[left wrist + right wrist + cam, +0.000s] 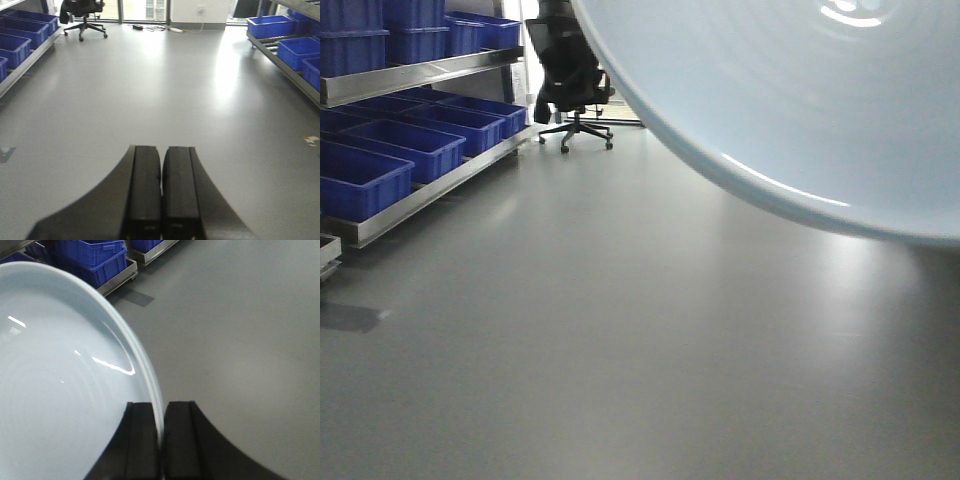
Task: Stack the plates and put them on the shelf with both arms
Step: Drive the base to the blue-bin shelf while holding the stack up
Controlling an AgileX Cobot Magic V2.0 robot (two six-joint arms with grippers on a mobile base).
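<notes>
A pale bluish-white plate (60,380) fills the left half of the right wrist view, held up in the air on edge. My right gripper (161,410) is shut on its rim, one finger on each face. The same plate (800,90) looms large across the upper right of the front view, close to the camera, hiding what lies behind it. My left gripper (161,155) is shut with nothing between its fingers, hanging over bare grey floor. No second plate shows. A steel rack with a flat front beam (410,75), the shelf, stands at the left, loaded with blue crates.
Blue plastic crates (390,150) fill the rack on the left, and more crates (295,45) line a rack on the right. A black office chair (570,80) stands at the far end of the grey floor (620,330). Cables lie by the far wall (155,27).
</notes>
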